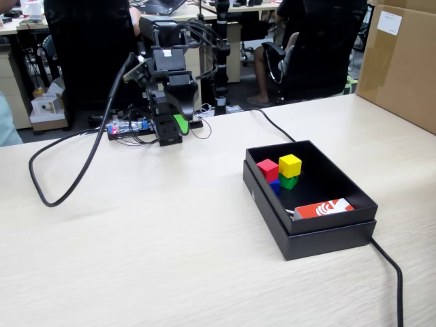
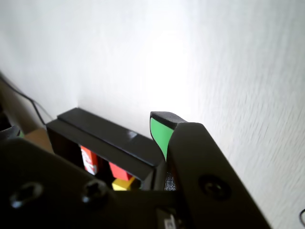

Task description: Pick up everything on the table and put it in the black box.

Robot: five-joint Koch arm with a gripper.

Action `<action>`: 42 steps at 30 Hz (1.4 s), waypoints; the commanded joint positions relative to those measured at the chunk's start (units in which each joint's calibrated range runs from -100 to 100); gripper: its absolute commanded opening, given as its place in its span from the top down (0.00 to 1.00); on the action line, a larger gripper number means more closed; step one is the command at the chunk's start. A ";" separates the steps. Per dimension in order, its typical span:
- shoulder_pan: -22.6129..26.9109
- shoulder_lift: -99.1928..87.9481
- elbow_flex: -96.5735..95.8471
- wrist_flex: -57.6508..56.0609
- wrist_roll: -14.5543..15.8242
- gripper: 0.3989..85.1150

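Since the pale wooden desk (image 1: 136, 238) looks bare: nothing left to pick
Black cardboard box (image 1: 320, 235): right of, nearer than claw (image 1: 182, 122)
Claw grip: empty

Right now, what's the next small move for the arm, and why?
Probably none beyond holding its folded pose. The red, yellow, green and blue cubes and the red-and-white pack already lie in the black box; nothing loose shows on the table, and the gripper carries nothing visible.

Even, soft room light, fixed view sharp.
Wrist view: desk (image 2: 228, 62) overexposed toward its far edge; near gripper parts blurred.
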 commanded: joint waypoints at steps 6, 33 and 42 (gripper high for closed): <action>-0.63 -14.75 -21.66 18.47 -0.20 0.36; -2.10 -17.73 -63.10 47.50 -6.06 0.41; -2.10 -17.73 -63.10 47.50 -6.01 0.41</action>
